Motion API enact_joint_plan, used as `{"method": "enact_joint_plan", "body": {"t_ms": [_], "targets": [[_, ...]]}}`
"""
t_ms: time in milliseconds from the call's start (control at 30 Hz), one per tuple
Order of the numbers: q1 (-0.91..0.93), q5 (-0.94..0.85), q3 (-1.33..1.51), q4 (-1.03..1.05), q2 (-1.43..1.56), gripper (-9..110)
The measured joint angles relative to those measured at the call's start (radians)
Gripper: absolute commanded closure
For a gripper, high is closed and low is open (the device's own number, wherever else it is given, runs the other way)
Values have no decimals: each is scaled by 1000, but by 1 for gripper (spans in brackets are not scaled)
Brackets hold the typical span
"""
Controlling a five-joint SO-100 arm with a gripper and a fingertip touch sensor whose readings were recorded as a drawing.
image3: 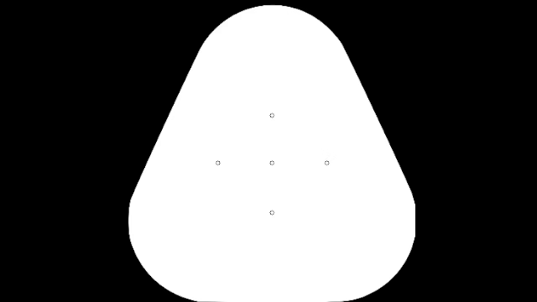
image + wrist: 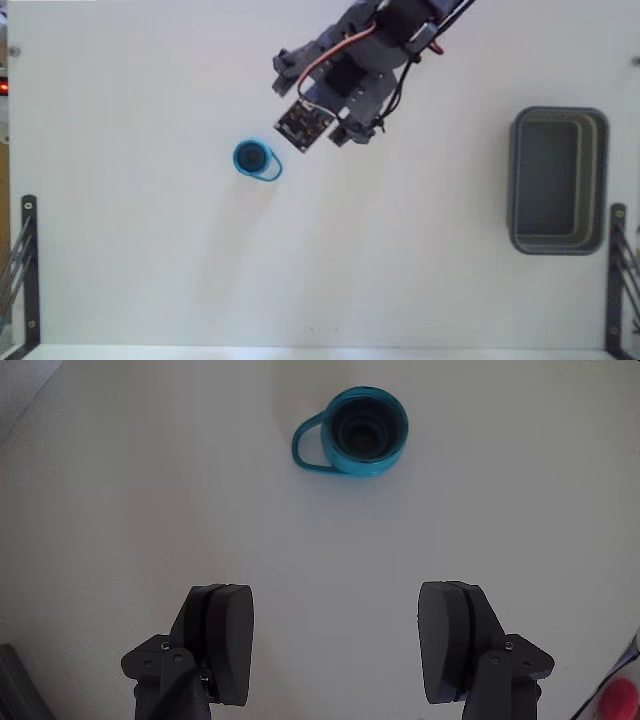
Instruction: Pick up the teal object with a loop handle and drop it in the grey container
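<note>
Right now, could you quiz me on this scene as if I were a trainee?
1. True or false: the tool is holding the teal cup.
2. In the fixed view, where does the grey tub sit? A) left edge B) right side C) under the arm
3. Fill in: in the wrist view, the cup's loop handle points to the ____.

Key: 1. False; the tool is open and empty, with the cup lying apart ahead of it. 2. B. 3. Left.
</note>
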Motion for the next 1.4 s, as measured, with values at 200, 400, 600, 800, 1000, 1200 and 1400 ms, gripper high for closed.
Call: {"method": "enact_joint_plan", "body": {"t_ms": [200,400,600,800,1000,1200,1400], "targets": [[2,-2,0,0,0,-9],[2,-2,0,0,0,-9],[2,-2,0,0,0,-9],[2,-2,0,-26,-15,-9],[2,-2,0,-71,-67,-9],[2,-2,0,-107,-120,-9],[2,-2,0,-143,-160,-9]]}}
